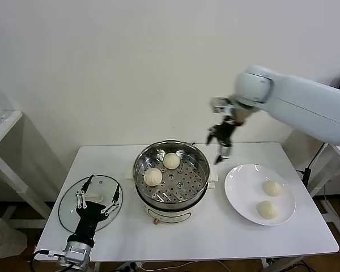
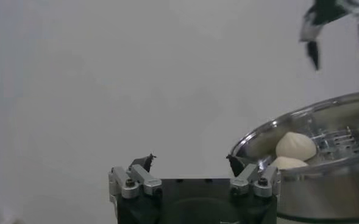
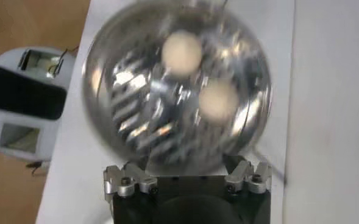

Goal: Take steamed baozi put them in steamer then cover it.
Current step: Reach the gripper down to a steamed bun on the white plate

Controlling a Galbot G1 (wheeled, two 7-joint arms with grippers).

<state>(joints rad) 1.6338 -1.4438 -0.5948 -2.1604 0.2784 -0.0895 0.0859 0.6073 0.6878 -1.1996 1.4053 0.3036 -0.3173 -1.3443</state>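
Two baozi in, two to go

Two baozi [image 1: 153, 177] sit on the steamer [image 1: 171, 173] tray and two more [image 1: 272, 187] wait on the white plate [image 1: 238, 192]. The right tool [image 1: 222, 141], open and empty, hangs above the gap between steamer and plate. For the next bun, descend straight over its dome and close gently. The left tool [image 1: 98, 198] rests open over the glass lid [image 1: 68, 207] on the worktop [image 1: 215, 238].
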